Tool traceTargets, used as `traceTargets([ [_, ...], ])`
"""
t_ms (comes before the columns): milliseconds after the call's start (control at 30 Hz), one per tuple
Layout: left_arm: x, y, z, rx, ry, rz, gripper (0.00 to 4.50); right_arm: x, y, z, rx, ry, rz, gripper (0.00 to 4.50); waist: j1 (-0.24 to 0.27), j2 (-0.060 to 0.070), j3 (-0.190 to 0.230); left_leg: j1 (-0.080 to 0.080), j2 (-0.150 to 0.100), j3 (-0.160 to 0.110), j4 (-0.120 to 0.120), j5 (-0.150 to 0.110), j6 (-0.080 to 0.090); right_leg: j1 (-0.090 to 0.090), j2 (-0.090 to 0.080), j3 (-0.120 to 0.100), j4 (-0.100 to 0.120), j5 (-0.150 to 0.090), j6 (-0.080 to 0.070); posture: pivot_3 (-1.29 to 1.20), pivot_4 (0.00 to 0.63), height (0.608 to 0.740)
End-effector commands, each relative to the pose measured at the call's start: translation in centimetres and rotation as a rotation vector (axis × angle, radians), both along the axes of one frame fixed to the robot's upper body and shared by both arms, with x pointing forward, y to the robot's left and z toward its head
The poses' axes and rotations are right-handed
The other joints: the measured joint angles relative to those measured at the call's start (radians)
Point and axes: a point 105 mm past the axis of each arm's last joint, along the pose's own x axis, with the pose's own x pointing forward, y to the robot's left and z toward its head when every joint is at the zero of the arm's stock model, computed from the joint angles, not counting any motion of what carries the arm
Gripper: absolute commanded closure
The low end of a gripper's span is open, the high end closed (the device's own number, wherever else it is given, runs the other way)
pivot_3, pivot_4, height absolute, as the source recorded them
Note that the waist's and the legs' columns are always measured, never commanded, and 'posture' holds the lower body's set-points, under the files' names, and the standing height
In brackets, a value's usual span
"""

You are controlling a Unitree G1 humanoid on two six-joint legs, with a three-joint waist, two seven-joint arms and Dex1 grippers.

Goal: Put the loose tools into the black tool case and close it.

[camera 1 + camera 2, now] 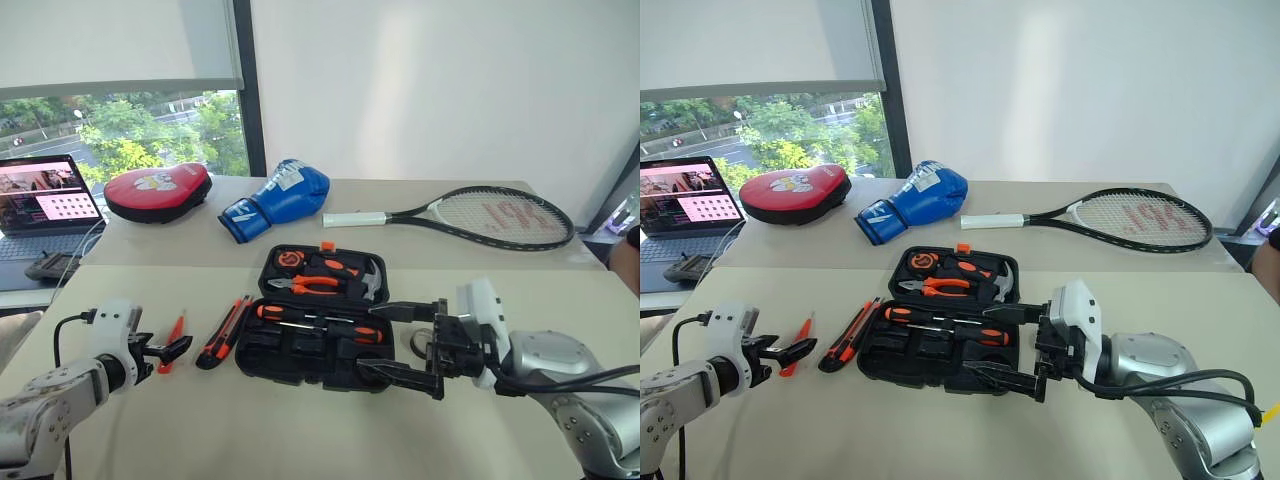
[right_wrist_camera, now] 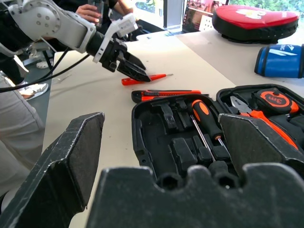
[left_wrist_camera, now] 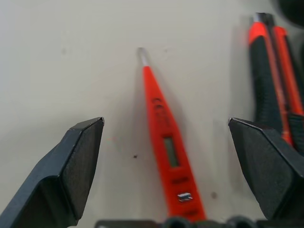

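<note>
The main risk lay with the left gripper (image 1: 176, 349): its jaws stood fully apart and empty over the small all-orange screwdriver (image 3: 167, 147), a thin, low thing lying flat on the counter (image 1: 300, 430). In my judgement the tips could scrape the counter and skate the tool away, or close above it and catch nothing. The utility knife (image 1: 224, 332) lay just right of that screwdriver, so a careless closing might have nudged or pinched it as well. In the left wrist view the screwdriver ran up the middle of the gap, touching neither finger, while the knife sat beside one fingertip (image 3: 266, 161).

The right gripper (image 1: 400, 345) also stood wide and held nothing, pointing leftward over the right edge of the black tool case (image 1: 300, 365). Hanging that close, it could have knocked the case or the two orange-and-black-handled screwdrivers (image 1: 320, 322), which lay in the near half and looked only loosely seated in their slots. Something dark and round, perhaps the tape roll (image 1: 421, 342), showed just right of the case behind this gripper; I could not tell for certain.

The case sat open at the middle of the counter, lid half on the far side holding pliers (image 1: 310, 285), a hammer (image 1: 368, 280) and a tape measure (image 1: 289, 259).
</note>
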Motion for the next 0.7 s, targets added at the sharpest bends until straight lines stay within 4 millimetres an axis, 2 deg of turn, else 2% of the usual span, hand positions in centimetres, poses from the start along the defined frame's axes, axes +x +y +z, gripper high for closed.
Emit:
traceTargets([
  [33,-1.4,0.7,-2.7,0.019,0.148,0.023,0.52,-0.5,-0.5,0.5,-0.019,-0.031,-0.013,0.00,0.000,0.000,0.000,0.000,0.000,0.000,0.000,0.000,0.000,0.000,0.000,0.000,0.000,0.000,0.000,0.00,0.150,0.740],
  [67,-1.5,0.8,-2.8,0.015,0.149,0.032,0.70,-0.5,-0.7,0.4,-0.023,-0.032,-0.019,0.00,-0.001,0.000,0.000,0.001,0.000,0.000,0.000,0.000,0.000,0.001,-0.001,0.000,0.000,0.000,0.000,0.00,0.150,0.740],
  [233,-1.5,0.5,-1.9,-0.020,0.078,0.019,2.51,-0.7,-0.9,0.4,-0.015,-0.034,-0.035,0.00,-0.002,0.001,0.000,0.004,0.000,0.002,-0.001,0.000,0.001,0.001,-0.001,0.003,0.000,0.000,0.000,0.00,0.150,0.740],
  [333,-0.8,-0.2,0.0,-0.096,-0.038,-0.022,3.59,-1.0,-0.7,0.6,0.003,-0.035,-0.028,0.00,0.000,0.001,0.000,0.004,0.000,0.002,-0.001,-0.001,0.001,0.001,-0.002,0.002,0.000,0.000,0.001,0.00,0.150,0.740],
  [367,-0.5,-1.2,1.5,-0.170,-0.102,-0.072,3.94,-1.2,-0.6,0.9,0.026,-0.040,-0.027,0.00,0.001,0.001,0.000,0.004,0.000,0.002,-0.001,-0.001,0.001,0.002,-0.003,0.002,0.000,0.000,0.001,0.00,0.150,0.740],
  [400,-0.3,-2.2,2.9,-0.221,-0.156,-0.138,4.08,-1.2,-0.6,1.2,0.041,-0.045,-0.026,0.00,0.005,0.000,0.000,0.003,0.000,0.002,-0.001,-0.001,0.001,0.001,-0.003,0.002,0.000,0.000,0.001,0.00,0.150,0.740],
  [467,-0.2,-5.3,5.9,-0.252,-0.233,-0.369,4.07,-1.5,-0.5,1.6,0.052,-0.053,-0.019,0.00,0.013,-0.005,0.004,0.000,0.000,0.001,0.002,0.000,0.002,0.001,-0.003,0.000,0.000,0.000,0.001,0.00,0.150,0.740],
  [533,-1.7,-9.9,7.8,-0.197,-0.205,-0.784,4.07,-1.7,-0.6,2.0,0.075,-0.059,-0.016,0.00,0.016,-0.011,0.006,-0.003,0.000,0.000,0.003,0.001,0.001,-0.001,-0.002,-0.002,0.001,0.000,0.001,0.00,0.150,0.740],
  [600,-1.7,-11.6,7.9,-0.098,-0.158,-0.989,4.07,-1.8,-0.7,2.1,0.071,-0.070,-0.020,0.00,0.023,-0.009,0.006,-0.006,0.000,-0.001,0.005,0.002,0.000,-0.001,0.001,-0.005,0.001,0.000,0.000,0.00,0.150,0.740],
  [667,-0.4,-12.9,7.7,0.050,-0.180,-1.167,4.07,-1.7,-1.0,2.1,0.062,-0.077,-0.038,0.00,0.028,0.001,0.006,-0.004,-0.002,0.001,0.005,0.000,0.002,0.000,0.004,-0.006,-0.001,-0.001,-0.001,0.00,0.150,0.740],
  [700,1.0,-13.9,7.6,0.129,-0.207,-1.243,4.07,-1.6,-1.1,2.0,0.058,-0.080,-0.054,0.00,0.028,0.003,0.006,-0.002,-0.005,0.004,0.004,0.000,0.004,0.002,0.004,-0.004,-0.001,-0.001,0.000,0.00,0.150,0.740],
])
